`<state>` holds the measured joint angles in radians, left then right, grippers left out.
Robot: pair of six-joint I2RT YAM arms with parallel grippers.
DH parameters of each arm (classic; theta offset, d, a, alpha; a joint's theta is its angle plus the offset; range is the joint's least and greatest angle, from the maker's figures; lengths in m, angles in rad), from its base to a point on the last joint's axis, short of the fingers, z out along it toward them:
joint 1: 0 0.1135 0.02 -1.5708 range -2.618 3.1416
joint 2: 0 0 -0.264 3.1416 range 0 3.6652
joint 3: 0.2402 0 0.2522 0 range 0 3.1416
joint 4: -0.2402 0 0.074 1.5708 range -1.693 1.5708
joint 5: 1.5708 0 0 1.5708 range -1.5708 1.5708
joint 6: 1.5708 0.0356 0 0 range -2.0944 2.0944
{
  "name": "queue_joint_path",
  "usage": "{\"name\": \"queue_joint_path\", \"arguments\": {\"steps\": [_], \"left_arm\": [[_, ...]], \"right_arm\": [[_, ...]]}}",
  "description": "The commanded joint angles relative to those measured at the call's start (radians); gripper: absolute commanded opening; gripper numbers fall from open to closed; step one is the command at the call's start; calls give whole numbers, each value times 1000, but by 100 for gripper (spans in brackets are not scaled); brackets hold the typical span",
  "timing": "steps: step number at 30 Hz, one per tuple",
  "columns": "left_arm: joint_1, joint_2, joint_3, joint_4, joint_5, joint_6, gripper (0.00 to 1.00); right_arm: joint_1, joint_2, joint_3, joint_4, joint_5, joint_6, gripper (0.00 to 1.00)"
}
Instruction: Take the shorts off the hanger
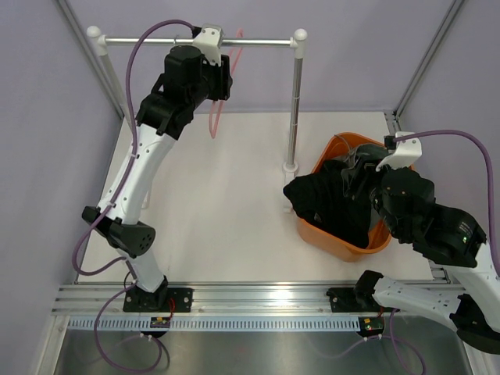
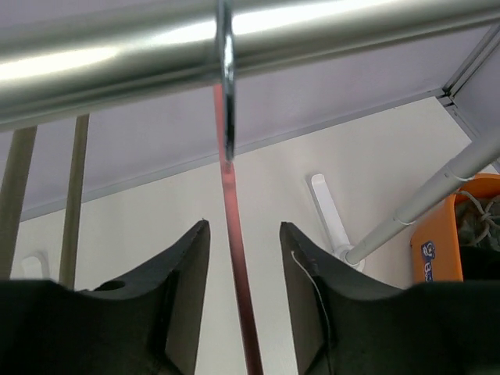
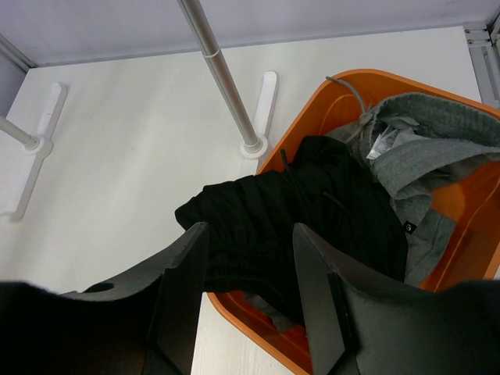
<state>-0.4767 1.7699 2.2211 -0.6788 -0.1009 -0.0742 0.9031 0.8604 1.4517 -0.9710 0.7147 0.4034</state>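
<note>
While the left gripper [image 2: 244, 226] is up at the rail [image 2: 117, 55], its fingers are apart with the pink hanger [image 2: 234, 258] running between them. I cannot tell whether either finger touches it. The hanger's metal hook [image 2: 226, 94] sits over the rail, and in the top view the hanger looks bare.

The right gripper [image 3: 250, 228] is also spread and holds nothing. It hovers over the black shorts [image 3: 328, 195], which lie heaped in the orange basket [image 3: 320, 109] with one part spilling over the rim toward the rack post [image 3: 223, 78]. A grey garment [image 3: 437, 141] lies beside them in the basket, and the pale tabletop [image 3: 141, 133] lies beyond it.

Judging by this, the removal itself looks done, since the shorts are well apart from the hanger. What remains is probably to draw both arms back. The left should back away without knocking the hook off the rail, and the right should lift clear without snagging the cloth.

The hanger's lower bar and any clips are cut off in the left wrist view and partly behind the left arm from above. How much of the shorts hangs outside the basket is hard to judge.
</note>
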Motion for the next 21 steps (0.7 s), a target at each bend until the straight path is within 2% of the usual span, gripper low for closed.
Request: {"name": "queue_joint_path", "arguments": {"steps": [1, 8, 15, 18, 19, 21], "left_arm": [[-37, -107, -11, 22, -5, 40, 46], [-97, -249, -104, 7, -89, 42, 59], [-204, -401, -187, -102, -180, -1, 67], [-328, -527, -332, -120, -264, -44, 68], [-400, -568, -450, -113, -285, -58, 69], [-457, -698, -579, -64, -328, -97, 70]], "right_arm": [[2, 5, -8, 29, 8, 9, 56], [2, -3, -20, 51, 5, -3, 62], [3, -40, -66, 113, -78, -24, 68], [2, -72, -102, 146, -127, -34, 71], [2, -90, -122, 155, -155, -37, 73], [3, -113, -145, 184, -182, -43, 78]]}}
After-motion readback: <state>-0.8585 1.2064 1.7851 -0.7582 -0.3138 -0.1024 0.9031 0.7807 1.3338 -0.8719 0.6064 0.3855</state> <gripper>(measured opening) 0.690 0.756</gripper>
